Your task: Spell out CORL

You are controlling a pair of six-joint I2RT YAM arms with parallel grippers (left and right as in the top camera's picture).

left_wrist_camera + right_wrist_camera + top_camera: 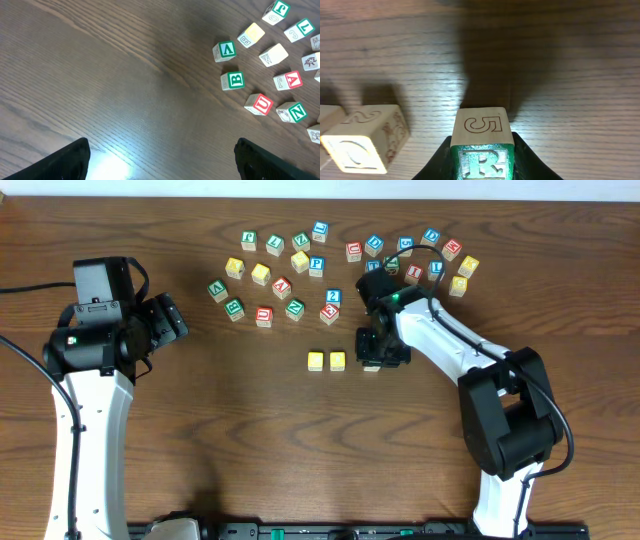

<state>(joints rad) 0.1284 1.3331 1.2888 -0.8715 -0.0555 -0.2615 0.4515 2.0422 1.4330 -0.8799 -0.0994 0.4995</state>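
Note:
Two yellow-topped cubes (316,361) (338,361) sit side by side in a row below the scattered pile. Just to their right, my right gripper (373,358) is down at the table, shut on the green R cube (482,161). That cube's upper face shows the R, and the black fingers (442,160) press on both of its sides. In the right wrist view, the nearer yellow cube (365,142) lies to the left, a small gap from the R cube. I cannot pick out the blue L cube among the scattered ones. My left gripper (170,320) (162,162) hovers open over bare wood at the left, holding nothing.
Several lettered cubes are scattered in a band across the back of the table (300,260), from a green A cube (217,289) to a yellow cube (467,266). The left wrist view shows green V (225,51), B (233,80) and red U (259,104) cubes at the right.

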